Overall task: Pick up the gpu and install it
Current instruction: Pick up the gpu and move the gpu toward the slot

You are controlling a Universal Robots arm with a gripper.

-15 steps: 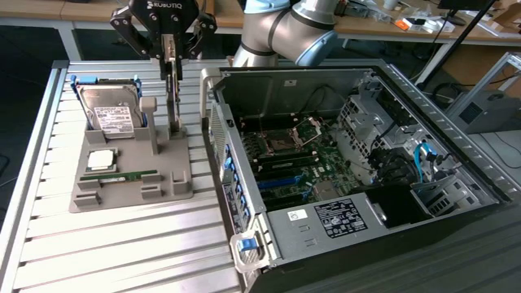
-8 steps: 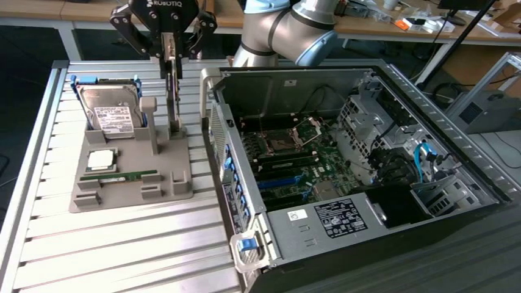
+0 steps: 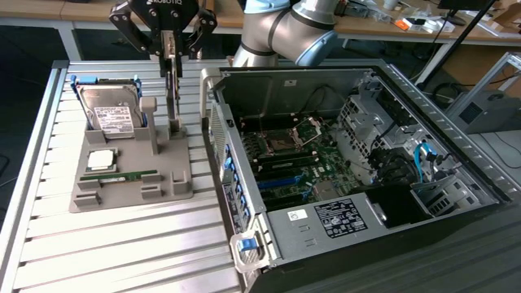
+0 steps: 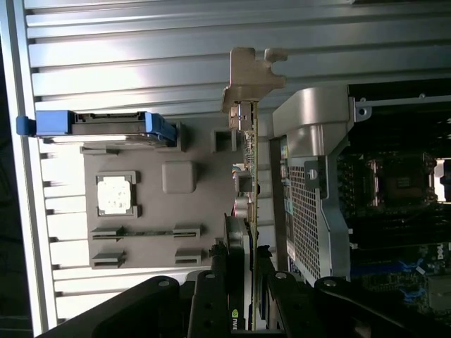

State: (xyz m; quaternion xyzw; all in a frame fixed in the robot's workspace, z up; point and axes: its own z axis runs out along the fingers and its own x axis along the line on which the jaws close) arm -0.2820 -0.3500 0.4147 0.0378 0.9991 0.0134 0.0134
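The open computer case point(image 3: 277, 91) sprawls nearest me. At its nine o'clock in the exterior view sits the grey holder point(image 3: 130, 189). Over that holder's far edge, about eleven o'clock from the case, the gripper point(image 3: 169, 54) is clamped on the gpu point(image 3: 172, 91), which hangs upright, dark and sliver-thin edge-on, its lower end down at the holder. The wrist view adds the card's pale metal bracket point(image 4: 251, 74) and greenish edge.

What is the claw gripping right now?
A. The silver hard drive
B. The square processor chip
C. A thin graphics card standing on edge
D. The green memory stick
C: the claw is closed on the thin graphics card, which stands on edge, while the hard drive sits in the grey tray.
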